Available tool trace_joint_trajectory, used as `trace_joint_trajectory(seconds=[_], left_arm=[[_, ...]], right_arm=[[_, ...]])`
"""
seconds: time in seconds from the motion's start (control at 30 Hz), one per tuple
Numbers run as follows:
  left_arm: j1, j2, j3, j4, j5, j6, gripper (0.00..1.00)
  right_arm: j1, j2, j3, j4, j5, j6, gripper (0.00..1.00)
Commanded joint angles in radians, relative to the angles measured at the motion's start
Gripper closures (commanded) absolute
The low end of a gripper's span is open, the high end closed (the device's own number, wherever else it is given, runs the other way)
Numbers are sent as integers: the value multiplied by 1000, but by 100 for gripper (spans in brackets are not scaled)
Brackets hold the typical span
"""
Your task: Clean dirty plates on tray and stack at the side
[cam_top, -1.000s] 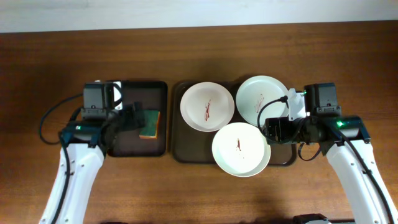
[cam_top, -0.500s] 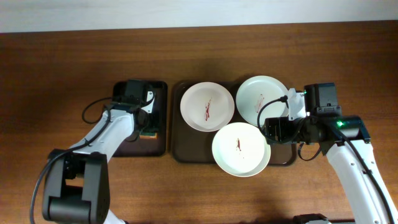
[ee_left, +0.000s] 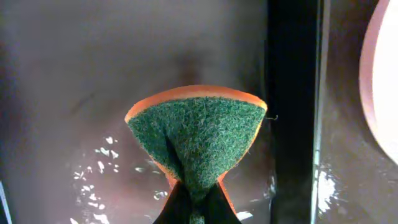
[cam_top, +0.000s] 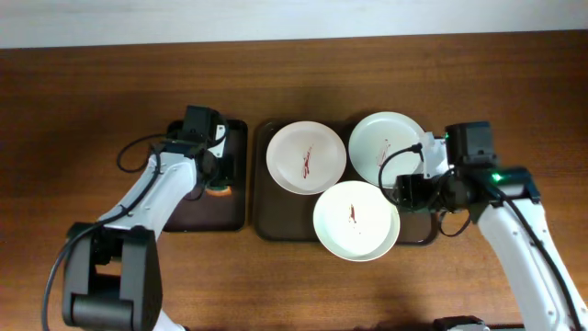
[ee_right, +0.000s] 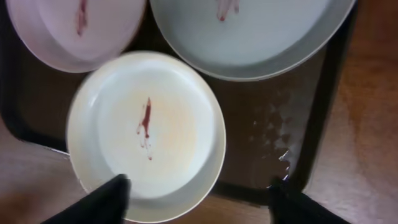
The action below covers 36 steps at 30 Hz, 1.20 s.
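Observation:
Three white plates with red smears lie on the dark right tray (cam_top: 276, 216): one at the back left (cam_top: 306, 157), one at the back right (cam_top: 388, 147), one at the front (cam_top: 356, 221). My right gripper (cam_top: 402, 193) hovers open at the front plate's right rim. In the right wrist view its fingers (ee_right: 112, 199) straddle that plate's (ee_right: 146, 130) edge without touching it. A green sponge with an orange underside (ee_left: 196, 134) lies on the left tray (cam_top: 197, 211). My left gripper (ee_left: 196, 198) is shut on the sponge's middle, which is pinched into a fold.
The left tray's (ee_left: 93, 81) wet floor shows round the sponge, and its right wall (ee_left: 292, 112) is close by. Brown wooden table (cam_top: 294, 285) surrounds both trays. The right tray's (ee_right: 267, 130) rim runs just under my right gripper.
My left arm has swung in over the left tray and its jaws have shut on the sponge. My right gripper has narrowed somewhat.

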Motion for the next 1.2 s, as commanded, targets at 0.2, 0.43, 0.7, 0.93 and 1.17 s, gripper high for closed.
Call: trace_joint_trajectory(seconds=[0.2, 0.43, 0.7, 0.93, 1.17], left_arm=[[0, -31, 18, -64, -11, -27, 100], [0, -31, 18, -64, -11, -27, 100], [1, -140, 36, -44, -12, -27, 100], [1, -344, 36, 135, -68, -27, 100], [1, -364, 36, 166, -68, -27, 100]], right_arm=[[-4, 444, -25, 5, -8, -2, 80], [-3, 506, -25, 42, -87, -2, 96], [43, 505, -24, 86, -97, 25, 96], [42, 481, -16, 121, -22, 63, 96], [42, 477, 23, 121, -21, 69, 96]])
